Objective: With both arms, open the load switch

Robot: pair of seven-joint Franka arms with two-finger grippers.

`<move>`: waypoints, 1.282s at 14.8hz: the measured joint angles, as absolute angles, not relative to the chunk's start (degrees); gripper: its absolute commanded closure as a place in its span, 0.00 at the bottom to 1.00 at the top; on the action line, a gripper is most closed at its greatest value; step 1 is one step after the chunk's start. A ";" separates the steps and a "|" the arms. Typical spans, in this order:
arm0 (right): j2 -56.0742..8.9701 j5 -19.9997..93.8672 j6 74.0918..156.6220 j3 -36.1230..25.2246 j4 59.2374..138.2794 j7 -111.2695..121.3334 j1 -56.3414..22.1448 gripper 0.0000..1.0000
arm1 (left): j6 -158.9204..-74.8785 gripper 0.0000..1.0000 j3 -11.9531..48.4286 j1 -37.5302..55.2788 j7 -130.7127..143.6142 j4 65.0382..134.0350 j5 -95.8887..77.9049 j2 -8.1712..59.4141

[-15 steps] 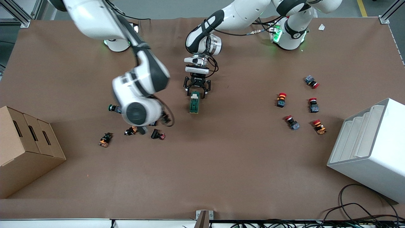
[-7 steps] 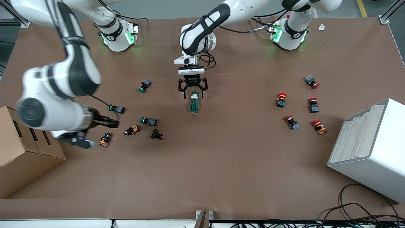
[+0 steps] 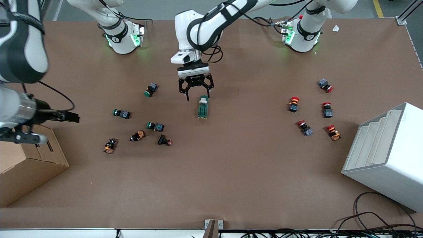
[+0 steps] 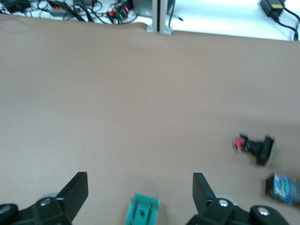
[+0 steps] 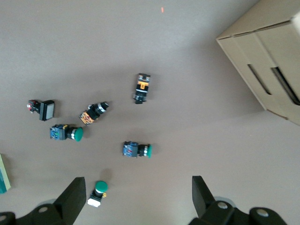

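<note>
two white arms work over a brown table [image 3: 231, 172]. the left gripper [image 3: 196, 96] hangs well up over the table, higher than the load switch [image 3: 203, 106], its black fingers [image 3: 188, 96] spread wide and holding nothing; in the left wrist view the same fingers [image 4: 77, 190] stand well apart with the green end of the switch [image 4: 142, 210] showing between them, untouched. the load switch lies flat near the middle of the table, lengthwise toward the front camera, white lever tab at its farther end

the right gripper [image 3: 71, 116] is up over the right arm's end of the table, above the bare brown surface beside the cardboard box [image 3: 29, 162]; the right wrist view shows its fingers [image 5: 75, 194] parted wide and empty, with the box [image 5: 267, 56] and a scatter of small push buttons [image 5: 137, 149] below it

green-capped buttons [image 3: 121, 113] and a few orange and black ones [image 3: 110, 145] lie scattered between the switch and the cardboard box. toward the left arm's end sits a cluster of red-capped buttons [image 3: 293, 103], and nearer the front camera than those, a white stepped bin [image 3: 390, 155] tilted on its side. loose cables [image 3: 370, 215] trail at the table edge nearest the camera
</note>
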State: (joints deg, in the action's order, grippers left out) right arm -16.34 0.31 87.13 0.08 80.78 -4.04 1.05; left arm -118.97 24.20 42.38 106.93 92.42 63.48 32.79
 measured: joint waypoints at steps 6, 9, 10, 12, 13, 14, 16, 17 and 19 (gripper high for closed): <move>-14.56 -1.04 85.27 0.36 79.81 -1.62 2.70 0.00 | -114.97 0.00 23.91 31.69 85.36 86.58 42.91 24.90; -14.54 -1.09 84.99 0.50 79.42 -1.62 2.70 0.00 | -110.39 0.00 23.84 25.47 74.36 83.03 33.56 22.17; -14.54 -1.09 84.99 0.54 79.24 -1.62 2.70 0.00 | -109.28 0.00 23.86 23.08 70.83 82.18 31.41 21.55; -14.53 -1.08 83.99 0.65 78.29 -1.62 2.70 0.00 | -107.80 0.00 23.96 18.22 63.25 81.28 27.83 20.41; -14.53 -1.08 82.58 0.70 77.52 -1.62 2.70 0.00 | -107.39 0.00 24.03 15.84 59.22 81.08 25.68 19.80; -14.53 -1.04 81.50 0.74 76.73 -1.62 2.71 0.00 | -106.73 0.00 24.04 13.64 55.28 81.01 23.60 19.17; -14.52 -0.93 80.29 1.18 75.43 -1.62 2.65 0.00 | -105.50 0.00 23.99 9.50 47.35 80.93 19.65 17.73; -14.53 -0.93 79.34 1.43 75.10 -1.62 2.58 0.00 | -105.18 0.00 23.78 7.54 42.22 80.92 16.88 16.68; -14.53 -0.82 78.00 1.63 74.84 -1.62 2.58 0.00 | -102.28 0.00 21.26 5.86 33.65 80.90 11.86 14.16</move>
State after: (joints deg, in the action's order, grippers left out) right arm -14.53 -0.82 78.00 1.63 74.84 -1.62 2.58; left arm -102.28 21.26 5.86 33.65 80.90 11.86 14.16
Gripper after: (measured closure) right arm 0.000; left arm 0.000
